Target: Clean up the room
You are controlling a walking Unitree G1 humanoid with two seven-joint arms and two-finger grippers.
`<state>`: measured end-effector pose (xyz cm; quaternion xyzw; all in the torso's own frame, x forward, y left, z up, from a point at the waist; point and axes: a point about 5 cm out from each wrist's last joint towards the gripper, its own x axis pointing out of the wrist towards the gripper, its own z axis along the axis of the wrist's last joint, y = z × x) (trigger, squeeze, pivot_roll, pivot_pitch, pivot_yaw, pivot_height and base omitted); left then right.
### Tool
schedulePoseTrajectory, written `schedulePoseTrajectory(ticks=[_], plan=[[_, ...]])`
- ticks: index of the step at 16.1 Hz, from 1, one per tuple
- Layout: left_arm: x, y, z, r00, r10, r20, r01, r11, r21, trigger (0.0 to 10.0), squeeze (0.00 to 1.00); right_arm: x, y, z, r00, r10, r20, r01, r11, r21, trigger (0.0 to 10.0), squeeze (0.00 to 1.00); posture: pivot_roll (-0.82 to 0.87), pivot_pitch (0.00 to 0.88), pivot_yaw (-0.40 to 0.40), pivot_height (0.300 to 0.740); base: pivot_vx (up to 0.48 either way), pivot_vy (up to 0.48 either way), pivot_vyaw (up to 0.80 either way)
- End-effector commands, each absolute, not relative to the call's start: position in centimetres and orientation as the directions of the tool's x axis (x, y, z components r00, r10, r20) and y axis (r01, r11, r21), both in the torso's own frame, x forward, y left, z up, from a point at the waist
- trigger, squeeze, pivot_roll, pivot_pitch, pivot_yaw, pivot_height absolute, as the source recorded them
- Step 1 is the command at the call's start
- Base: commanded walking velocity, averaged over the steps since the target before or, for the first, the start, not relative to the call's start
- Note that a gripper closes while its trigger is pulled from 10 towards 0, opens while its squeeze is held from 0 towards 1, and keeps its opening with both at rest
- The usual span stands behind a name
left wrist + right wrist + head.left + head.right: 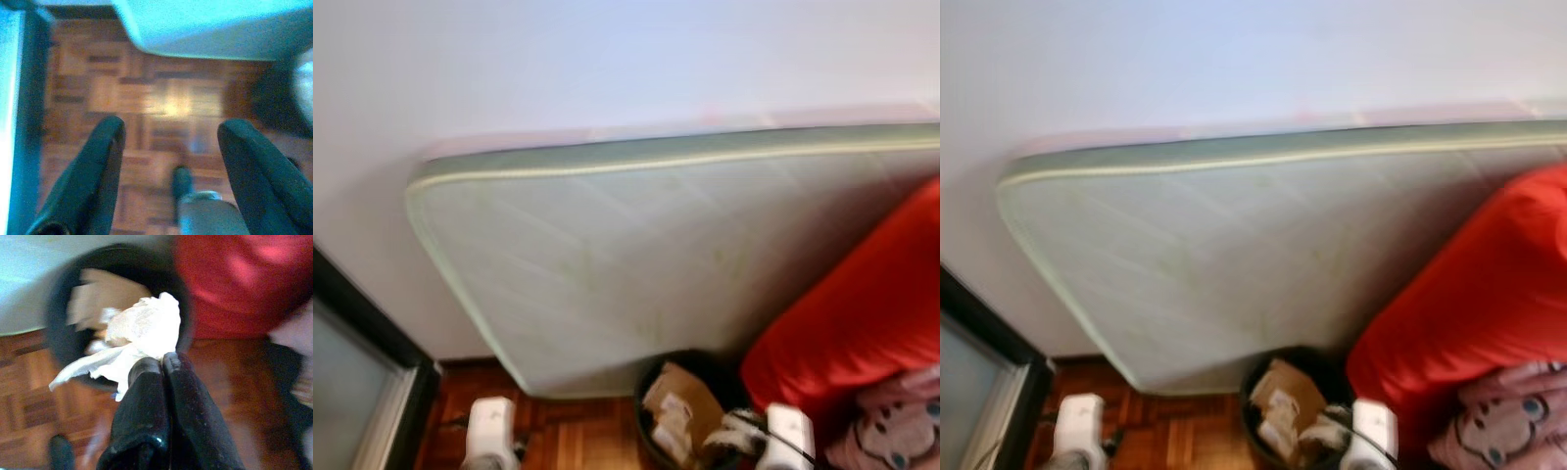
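Observation:
A black round bin (651, 392) stands on the wooden floor at the foot of a pale green mattress, with brown cardboard (680, 394) and paper scraps inside. My right gripper (162, 363) is shut on a crumpled white tissue (139, 335), held above the near rim of the bin (58, 333). The right arm's white wrist (790, 433) shows beside the bin. My left gripper (168, 132) is open over bare parquet, with nothing between its fingers; its wrist (491, 426) is low at the left.
The pale green mattress (636, 255) leans against the white wall. A red cushion (862, 304) lies to the right of the bin, with a pink patterned cloth (891, 421) below it. A dark-framed glass panel (362, 362) stands at the left.

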<state>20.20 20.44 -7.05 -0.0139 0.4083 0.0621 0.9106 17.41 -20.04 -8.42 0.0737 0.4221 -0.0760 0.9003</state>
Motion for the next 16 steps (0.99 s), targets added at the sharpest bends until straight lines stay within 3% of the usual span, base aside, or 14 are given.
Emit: schedulePoseTrajectory(ticks=[1, 4, 8, 11, 16], plan=[[19.8, 21.4, -7.1, 0.646, 0.126, -0.753, -0.142, 0.989, 0.044, 10.0, 0.00, 17.7, -19.4, -8.4, 0.641, -0.062, -0.765, 0.200, 0.976, 0.088, 10.0, 0.00, 0.05, 0.030, 0.007, 0.740, 0.311, 0.000, 0.00], [19.8, 21.4, -7.1, 0.652, 0.125, -0.748, -0.145, 0.989, 0.039, 10.0, 0.00, 18.4, -19.3, -8.0, 0.678, -0.043, -0.734, 0.169, 0.980, 0.100, 10.0, 0.00, 0.05, 0.032, 0.006, 0.740, 0.104, 0.000, 0.00], [21.6, 21.1, -6.0, 0.724, 0.123, -0.679, -0.143, 0.989, 0.027, 10.0, 0.00, 22.7, -18.1, -5.3, 0.809, 0.087, -0.582, 0.003, 0.988, 0.152, 10.0, 0.00, 0.05, 0.038, 0.006, 0.740, 0.000, 0.000, 0.00], [22.9, 21.3, -4.9, 0.773, 0.139, -0.619, -0.148, 0.988, 0.037, 10.0, 0.00, 23.6, -17.1, -4.5, 0.812, 0.214, -0.543, -0.145, 0.975, 0.167, 10.0, 0.00, 0.05, 0.041, 0.007, 0.740, 0.000, 0.000, 0.00], [25.3, 22.1, -2.3, 0.878, 0.168, -0.449, -0.166, 0.985, 0.045, 10.0, 0.00, 24.5, -17.9, -3.8, 0.836, 0.187, -0.516, -0.119, 0.980, 0.163, 10.0, 0.00, 0.05, 0.044, 0.009, 0.740, 0.000, 0.000, 0.00]])
